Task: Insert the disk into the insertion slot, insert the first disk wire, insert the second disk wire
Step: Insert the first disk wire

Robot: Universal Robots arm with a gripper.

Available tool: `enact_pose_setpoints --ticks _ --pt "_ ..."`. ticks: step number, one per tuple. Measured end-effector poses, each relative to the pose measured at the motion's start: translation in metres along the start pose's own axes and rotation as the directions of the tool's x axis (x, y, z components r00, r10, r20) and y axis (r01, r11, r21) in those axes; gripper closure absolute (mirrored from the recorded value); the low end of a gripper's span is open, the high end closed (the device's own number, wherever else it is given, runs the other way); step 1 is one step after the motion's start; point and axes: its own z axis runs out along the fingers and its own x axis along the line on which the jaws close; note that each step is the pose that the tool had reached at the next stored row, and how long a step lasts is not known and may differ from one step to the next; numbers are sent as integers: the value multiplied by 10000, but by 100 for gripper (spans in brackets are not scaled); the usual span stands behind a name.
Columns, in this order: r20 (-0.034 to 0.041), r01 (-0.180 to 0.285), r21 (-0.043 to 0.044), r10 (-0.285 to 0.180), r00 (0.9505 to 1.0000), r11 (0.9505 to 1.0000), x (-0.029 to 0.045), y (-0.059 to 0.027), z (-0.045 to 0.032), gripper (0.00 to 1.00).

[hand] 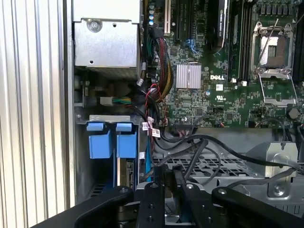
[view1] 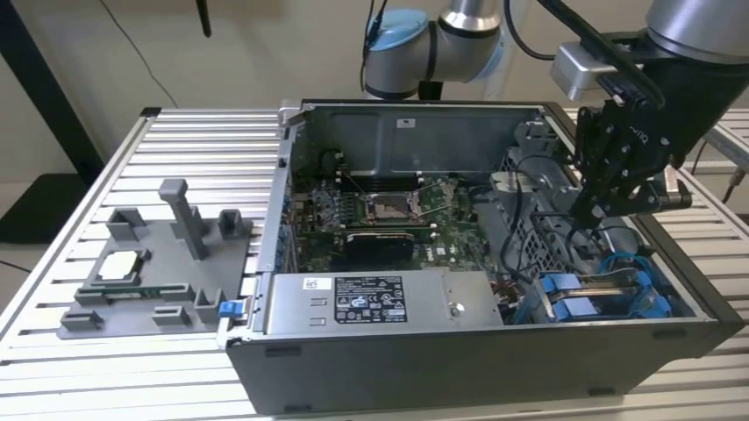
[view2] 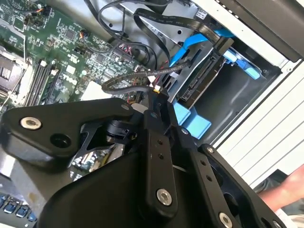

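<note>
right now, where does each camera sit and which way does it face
exterior view: off the arm, high beside the computer case, looking down into it; arm and gripper at the exterior view's right.
first wrist view: on the wrist, looking down onto the motherboard and the disk's blue carrier; gripper in the foreground.
second wrist view: on the wrist, looking obliquely past the gripper at the carrier.
shared: both wrist views show gripper, carrier, motherboard.

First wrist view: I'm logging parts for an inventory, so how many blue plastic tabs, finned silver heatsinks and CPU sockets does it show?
blue plastic tabs: 2
finned silver heatsink: 1
CPU socket: 1
Total: 4
</note>
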Motion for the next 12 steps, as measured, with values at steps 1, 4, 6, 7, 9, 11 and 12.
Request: enact_pose_setpoints --ticks 1,4,6,7,9,11,12 --pt "0 0 0 0 10000 10000 0 0 0 100" --pt "0 0 -1 0 10000 10000 0 -12 1 100" --pt "0 0 -3 0 10000 10000 0 -26 3 100" --pt "0 0 -4 0 10000 10000 1 -36 4 100" --pt "-2 -1 -15 1 10000 10000 0 -64 5 100" --pt "-2 -2 -33 2 10000 10000 1 -94 8 100" --pt "-2 -2 -45 2 10000 10000 1 -110 9 100"
